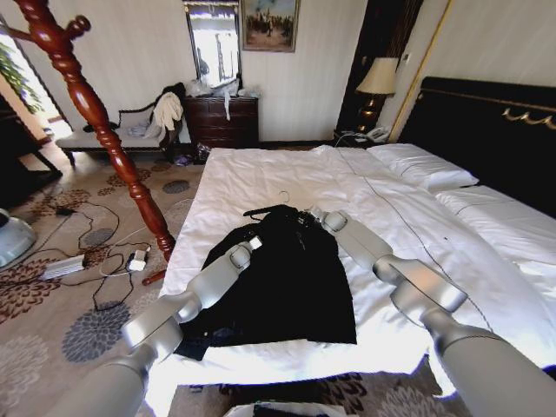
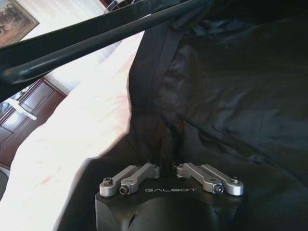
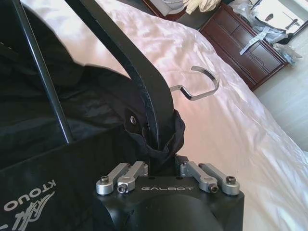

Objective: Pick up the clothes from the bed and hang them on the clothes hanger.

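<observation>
The clothes (image 1: 291, 282), a black limp jacket, lie spread on the white bed (image 1: 408, 217) near its foot. A black coat hanger (image 3: 144, 82) with a metal hook (image 3: 202, 86) sits in the collar end. My left gripper (image 1: 250, 245) rests on the jacket's left shoulder; in the left wrist view the left gripper (image 2: 165, 161) is shut on a fold of the clothes (image 2: 231, 96). My right gripper (image 1: 311, 214) is at the collar; in the right wrist view the right gripper (image 3: 161, 161) is shut on the coat hanger's arm, with fabric bunched around it.
A tall red-brown wooden clothes stand (image 1: 91, 109) rises left of the bed. Cables and a power strip (image 1: 65, 265) lie on the patterned carpet. A dark dresser (image 1: 224, 120) and a bench (image 1: 113, 137) stand at the far wall. Pillows (image 1: 421, 165) and a black headboard (image 1: 495, 130) are on the right.
</observation>
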Controlling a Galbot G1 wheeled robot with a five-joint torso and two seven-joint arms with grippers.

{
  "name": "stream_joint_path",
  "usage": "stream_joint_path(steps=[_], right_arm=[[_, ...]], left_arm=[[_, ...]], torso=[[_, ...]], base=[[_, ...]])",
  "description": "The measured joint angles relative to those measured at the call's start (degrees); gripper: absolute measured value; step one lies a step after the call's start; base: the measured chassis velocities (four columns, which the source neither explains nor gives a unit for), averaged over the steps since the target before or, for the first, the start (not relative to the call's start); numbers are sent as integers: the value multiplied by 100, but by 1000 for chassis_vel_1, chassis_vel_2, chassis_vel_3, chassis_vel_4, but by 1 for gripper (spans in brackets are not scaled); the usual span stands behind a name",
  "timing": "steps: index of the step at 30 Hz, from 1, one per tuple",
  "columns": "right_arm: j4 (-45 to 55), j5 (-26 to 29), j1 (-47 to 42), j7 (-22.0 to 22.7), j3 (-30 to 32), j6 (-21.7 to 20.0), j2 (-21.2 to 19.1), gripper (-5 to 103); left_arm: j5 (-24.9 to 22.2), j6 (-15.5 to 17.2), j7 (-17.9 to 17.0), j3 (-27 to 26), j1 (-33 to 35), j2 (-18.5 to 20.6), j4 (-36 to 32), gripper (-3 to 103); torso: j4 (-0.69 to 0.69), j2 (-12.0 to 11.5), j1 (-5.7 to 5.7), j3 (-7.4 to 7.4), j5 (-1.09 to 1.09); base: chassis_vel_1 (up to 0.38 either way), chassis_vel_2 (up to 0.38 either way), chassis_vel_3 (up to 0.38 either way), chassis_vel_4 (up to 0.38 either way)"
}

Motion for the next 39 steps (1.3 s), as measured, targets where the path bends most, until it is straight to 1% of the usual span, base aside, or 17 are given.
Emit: stream_joint_path(steps=[1, 2, 3, 8, 9, 12, 13, 16, 18, 19, 23, 24, 27, 28, 30, 33, 39], right_arm=[[-5, 0, 0, 0, 0, 0, 2, 23], [-13, -1, 0, 0, 0, 1, 6, 23], [-25, -5, 0, -1, 0, 10, 13, 23], [-28, -37, -6, 6, 24, 79, 19, 23], [-28, -37, -6, 6, 24, 79, 19, 23], [-25, -37, -18, 13, 48, 105, -8, 23], [-25, -37, -18, 13, 48, 105, -8, 23], [-36, -34, -38, 18, 110, 113, -15, 23], [-66, -35, -51, 22, 145, 121, -8, 23], [-66, -35, -51, 22, 145, 121, -8, 23], [-77, -51, -75, 25, 167, 204, -5, 23], [-77, -51, -75, 25, 167, 204, -5, 23], [-21, -100, -137, 27, 189, 292, -51, 23], [-21, -100, -137, 27, 189, 292, -51, 23], [14, -109, -182, 33, 213, 328, -76, 23], [14, -91, -210, 41, 277, 335, -64, 23], [-14, -29, -214, 53, 347, 275, -22, 23]], left_arm=[[-19, 0, 0, -2, 0, 18, -15, 8], [-43, 0, 1, -2, -2, 37, -29, 3], [-147, 0, 9, 14, -18, 98, -80, 2], [-516, 40, 4, 18, -17, 299, -286, 2], [-516, 40, 4, 18, -17, 299, -286, 2], [-1017, 89, -26, 14, 15, 569, -541, 2], [-1017, 89, -26, 14, 15, 569, -541, 2], [-1593, 149, -40, -6, 39, 787, -779, 2], [-2251, 201, -102, -10, 56, 870, -925, 2], [-2251, 201, -102, -10, 56, 870, -925, 2], [-3309, 119, -137, -188, 40, 753, -949, 2], [-3309, 119, -137, -188, 40, 753, -949, 2], [-3933, 9, -73, -313, -58, 741, -985, 2], [-3933, 9, -73, -313, -58, 741, -985, 2], [-4270, -58, 24, -363, -144, 781, -1010, 2], [-4546, -137, 173, -374, -207, 924, -1097, 2], [-4782, -196, 320, -354, -150, 1195, -1349, 2]], torso=[[1, 0, 0, 0, 0], [1, 0, 0, 0, 0], [1, 0, 0, 0, 0], [0, 0, 0, 0, 0], [0, 0, 0, 0, 0], [2, 0, 0, 0, -1], [2, 0, 0, 0, -1], [1, 0, 0, 0, -1], [2, 0, 0, 0, 0], [2, 0, 0, 0, 0], [-1, 0, 0, 0, -1], [-1, 0, 0, 0, -1], [-1, 0, 0, 0, 1], [-1, 0, 0, 0, 1], [0, 0, 0, 0, 0], [-1, 0, 0, 0, 0], [3, 0, 0, 0, -1]], base=[[0, 0, 0, 0], [0, 0, 0, 0], [0, 0, 0, 0], [0, 0, 0, 0], [0, 0, 0, 0], [0, 0, 0, 0], [0, 0, 0, 0], [0, 0, 0, 0], [0, 0, 0, 0], [0, 0, 0, 0], [0, 0, 0, 0], [0, 0, 0, 0], [0, 0, 0, 0], [0, 0, 0, 0], [0, 0, 0, 0], [0, 0, 0, 0], [0, 0, 0, 0]])
